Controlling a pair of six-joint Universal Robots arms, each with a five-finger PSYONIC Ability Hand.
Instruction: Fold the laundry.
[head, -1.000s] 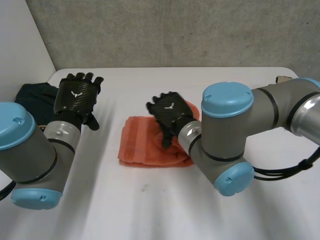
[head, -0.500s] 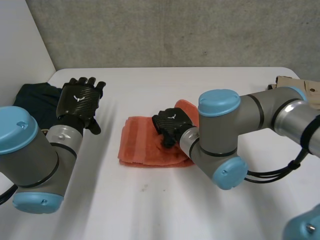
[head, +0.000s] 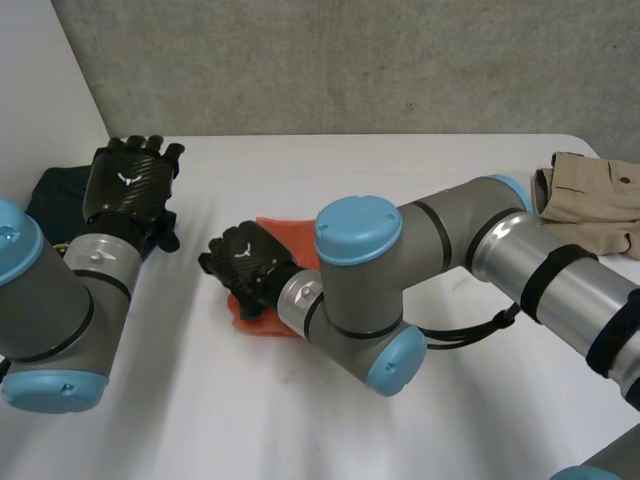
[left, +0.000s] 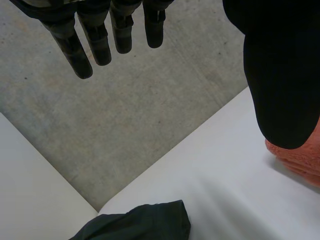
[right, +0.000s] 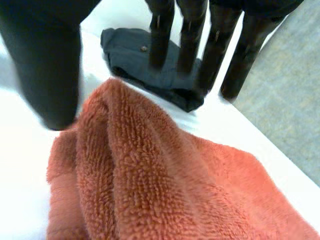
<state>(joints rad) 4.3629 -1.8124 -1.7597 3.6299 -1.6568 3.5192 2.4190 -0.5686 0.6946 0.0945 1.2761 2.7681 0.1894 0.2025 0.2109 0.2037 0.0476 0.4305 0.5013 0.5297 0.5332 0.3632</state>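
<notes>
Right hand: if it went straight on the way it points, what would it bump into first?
Probably the dark garment, lying straight ahead of the right hand, beyond the orange towel under its palm. Height is unclear, so it might pass over it.

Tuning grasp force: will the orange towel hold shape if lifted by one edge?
Probably floppy: the orange towel humps in soft folds under the right hand. Thick terry loops suggest good grip, so it is unlikely to slip.
</notes>
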